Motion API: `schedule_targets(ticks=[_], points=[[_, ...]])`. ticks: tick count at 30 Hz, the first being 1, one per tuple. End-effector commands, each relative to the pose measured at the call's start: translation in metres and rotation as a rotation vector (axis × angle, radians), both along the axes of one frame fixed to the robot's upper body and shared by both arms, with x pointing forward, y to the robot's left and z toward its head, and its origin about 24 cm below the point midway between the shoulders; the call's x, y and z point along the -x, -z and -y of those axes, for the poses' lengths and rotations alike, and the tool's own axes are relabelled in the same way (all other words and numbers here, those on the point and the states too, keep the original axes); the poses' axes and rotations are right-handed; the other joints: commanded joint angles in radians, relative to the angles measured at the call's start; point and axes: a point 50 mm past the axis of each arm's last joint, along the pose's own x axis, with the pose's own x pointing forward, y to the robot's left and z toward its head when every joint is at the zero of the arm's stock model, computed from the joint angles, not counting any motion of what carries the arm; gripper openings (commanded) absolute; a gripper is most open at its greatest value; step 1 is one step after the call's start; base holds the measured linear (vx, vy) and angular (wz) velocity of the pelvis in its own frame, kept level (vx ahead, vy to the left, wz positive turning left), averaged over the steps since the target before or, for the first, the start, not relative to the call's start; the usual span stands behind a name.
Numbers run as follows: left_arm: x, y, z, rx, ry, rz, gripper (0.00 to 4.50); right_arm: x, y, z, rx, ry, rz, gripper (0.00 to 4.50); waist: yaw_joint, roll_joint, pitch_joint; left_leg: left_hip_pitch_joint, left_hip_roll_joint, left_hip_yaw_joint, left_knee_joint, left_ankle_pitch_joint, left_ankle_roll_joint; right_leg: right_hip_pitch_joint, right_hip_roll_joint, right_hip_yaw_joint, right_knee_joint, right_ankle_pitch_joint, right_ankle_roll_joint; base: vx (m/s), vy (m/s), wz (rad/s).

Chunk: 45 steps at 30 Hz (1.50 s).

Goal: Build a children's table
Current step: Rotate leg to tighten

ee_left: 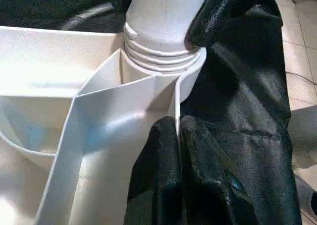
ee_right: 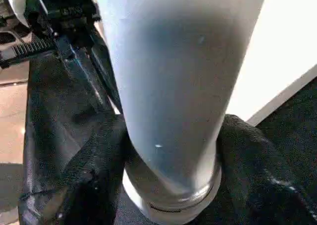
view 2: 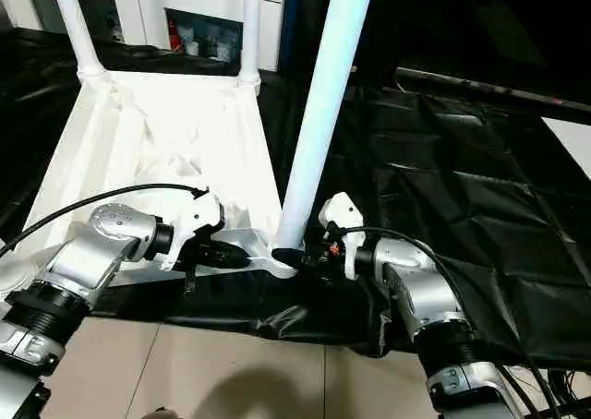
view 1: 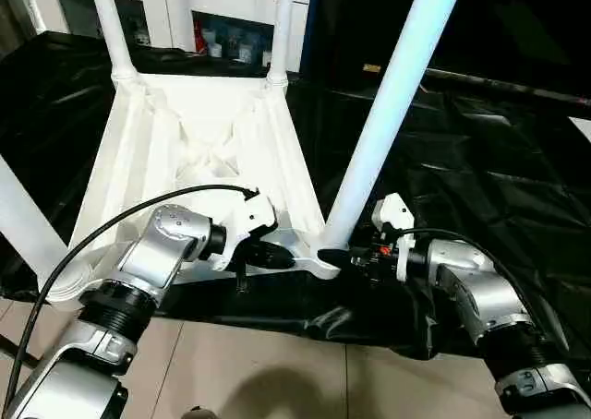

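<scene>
Tabletop [view 1: 199, 142]: lies upside down on the work table [view 1: 480, 170], toward its left part, near edge close to the table's front edge.

Far legs [view 1: 111, 22]: two, upright in the tabletop's two far corner sockets.

Near-right leg [view 1: 392, 96]: stands in the tabletop's near-right socket [view 1: 328, 253], leaning right and away.

Near-left leg [view 1: 23, 221]: at the tabletop's near-left corner, leaning left.

Left gripper [view 1: 268, 253]: at the tabletop's near rim, just left of the near-right socket, pinching the rim wall.

Right gripper [view 1: 355, 253]: just right of the same socket, fingers [ee_right: 89, 185] either side of the leg's base.
</scene>
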Motion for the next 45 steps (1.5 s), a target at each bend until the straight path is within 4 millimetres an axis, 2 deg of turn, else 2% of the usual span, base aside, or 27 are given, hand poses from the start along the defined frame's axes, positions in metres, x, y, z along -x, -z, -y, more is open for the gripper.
schedule_targets(ticks=[1, 8, 9, 12, 16, 22, 25, 26, 27, 30, 33, 34, 36, 39, 40, 42, 44, 45], points=[[0.004, 0.000, 0.009, 0.050, 0.033, -0.010, 0.00, -0.001, 0.002, 0.006, 0.021, 0.007, -0.017, 2.50, 0.001, 0.001, -0.057, 0.004, 0.006, 0.010, -0.056, -0.175, 0.034, 0.048, -0.049, 0.032, -0.061, -0.154, -0.199, 0.000, 0.000, 0.00], [0.006, 0.002, 0.010, 0.051, 0.028, -0.021, 0.00, 0.004, 0.007, 0.002, 0.007, 0.000, -0.030, 2.17, 0.002, 0.001, -0.057, 0.004, 0.005, 0.010, -0.056, -0.177, 0.032, 0.049, -0.048, 0.032, -0.061, -0.158, -0.196, 0.000, 0.000, 0.00], [0.005, 0.003, 0.010, 0.052, 0.024, -0.021, 0.00, 0.004, 0.007, 0.002, 0.002, 0.006, -0.031, 2.13, 0.002, 0.006, -0.057, 0.005, 0.005, 0.010, -0.056, -0.178, 0.030, 0.048, -0.049, 0.032, -0.061, -0.158, -0.197, 0.000, 0.000, 0.00], [0.002, 0.003, 0.013, 0.060, -0.004, -0.011, 0.00, 0.003, 0.008, 0.002, -0.022, 0.058, -0.028, 2.11, 0.001, 0.004, -0.057, 0.005, 0.005, 0.010, -0.056, -0.185, 0.027, 0.048, -0.048, 0.032, -0.062, -0.158, -0.198, 0.000, 0.000, 0.00], [-0.006, 0.004, 0.018, 0.046, -0.072, 0.025, 0.00, -0.001, 0.010, 0.000, -0.032, 0.153, -0.026, 2.09, 0.000, 0.004, -0.054, 0.007, 0.004, 0.009, -0.058, -0.225, 0.010, 0.045, -0.050, 0.032, -0.072, -0.247, -0.173, 0.000, 0.000, 0.00], [-0.020, 0.005, 0.031, 0.018, -0.189, 0.085, 0.00, -0.006, 0.016, -0.009, -0.026, 0.287, -0.053, 2.05, 0.002, 0.001, -0.055, 0.006, 0.003, 0.007, -0.059, -0.234, -0.001, 0.043, -0.051, 0.032, -0.079, -0.300, -0.144, 0.000, 0.000, 0.00], [-0.031, 0.005, 0.049, 0.012, -0.302, 0.117, 0.00, -0.014, 0.022, -0.019, -0.017, 0.505, -0.090, 2.05, -0.002, 0.003, -0.054, 0.008, 0.001, 0.007, -0.060, -0.236, -0.009, 0.038, -0.049, 0.032, -0.079, -0.299, -0.142, 0.000, 0.000, 0.00], [-0.032, 0.005, 0.055, 0.013, -0.322, 0.116, 0.00, -0.016, 0.023, -0.023, -0.018, 0.566, -0.103, 2.05, -0.003, 0.001, -0.055, 0.006, 0.000, 0.006, -0.061, -0.234, -0.017, 0.040, -0.049, 0.032, -0.079, -0.307, -0.136, 0.000, 0.000, 0.00], [-0.034, 0.006, 0.062, 0.008, -0.342, 0.128, 0.00, -0.016, 0.024, -0.030, -0.007, 0.595, -0.102, 2.05, -0.001, 0.006, -0.055, 0.009, 0.001, 0.006, -0.061, -0.242, -0.020, 0.037, -0.051, 0.033, -0.081, -0.311, -0.135, 0.000, 0.000, 0.00], [-0.036, 0.007, 0.071, -0.008, -0.352, 0.146, 0.00, -0.015, 0.025, -0.042, 0.026, 0.587, -0.066, 2.05, -0.001, 0.003, -0.056, 0.007, -0.001, 0.005, -0.060, -0.244, -0.018, 0.039, -0.048, 0.032, -0.082, -0.295, -0.124, 0.000, 0.000, 0.00], [-0.036, 0.008, 0.071, -0.017, -0.331, 0.154, 0.00, -0.013, 0.016, -0.049, -0.044, 0.517, -0.025, 2.05, 0.000, 0.004, -0.058, 0.004, 0.000, 0.005, -0.060, -0.231, -0.002, 0.043, -0.049, 0.033, -0.078, -0.238, -0.131, 0.000, 0.000, 0.00], [-0.035, 0.008, 0.070, -0.015, -0.326, 0.154, 0.00, -0.013, 0.015, -0.049, -0.055, 0.513, -0.019, 2.39, 0.000, 0.008, -0.057, 0.005, 0.001, 0.006, -0.060, -0.230, 0.002, 0.042, -0.048, 0.033, -0.077, -0.218, -0.140, 0.000, 0.000, 0.00], [-0.034, 0.008, 0.067, -0.012, -0.303, 0.149, 0.00, -0.014, 0.011, -0.044, -0.077, 0.490, -0.010, 2.73, 0.002, 0.004, -0.057, 0.005, 0.000, 0.006, -0.060, -0.235, 0.008, 0.045, -0.048, 0.032, -0.078, -0.224, -0.143, 0.000, 0.000, 0.00], [-0.032, 0.007, 0.061, 0.008, -0.247, 0.136, 0.00, -0.013, 0.008, -0.034, -0.083, 0.417, -0.013, 2.82, 0.001, 0.002, -0.055, 0.002, 0.001, 0.006, -0.061, -0.242, 0.020, 0.046, -0.049, 0.031, -0.081, -0.249, -0.140, 0.000, 0.000, 0.00], [-0.030, 0.006, 0.058, 0.019, -0.224, 0.132, 0.00, -0.012, 0.007, -0.030, -0.073, 0.383, -0.010, 3.13, 0.001, 0.003, -0.055, 0.003, 0.001, 0.006, -0.061, -0.238, 0.023, 0.046, -0.050, 0.032, -0.081, -0.254, -0.142, 0.000, 0.000, 0.00], [-0.029, 0.006, 0.056, 0.026, -0.211, 0.126, 0.00, -0.011, 0.006, -0.027, -0.064, 0.354, -0.008, 3.20, 0.002, 0.003, -0.055, 0.002, 0.003, 0.005, -0.061, -0.234, 0.026, 0.048, -0.051, 0.032, -0.080, -0.248, -0.148, 0.000, 0.000, 0.00], [-0.022, 0.005, 0.044, 0.045, -0.126, 0.094, 0.00, -0.006, 0.006, -0.012, -0.004, 0.236, -0.001, 3.21, 0.001, 0.001, -0.055, -0.002, 0.003, 0.004, -0.061, -0.229, 0.030, 0.052, -0.050, 0.030, -0.078, -0.243, -0.152, 0.000, 0.000, 0.00], [-0.017, 0.004, 0.039, 0.052, -0.074, 0.078, 0.00, -0.004, 0.007, -0.007, 0.019, 0.196, -0.006, 3.21, 0.000, 0.003, -0.054, -0.001, 0.004, 0.005, -0.060, -0.226, 0.034, 0.049, -0.051, 0.031, -0.078, -0.243, -0.154, 0.000, 0.000, 0.00]])
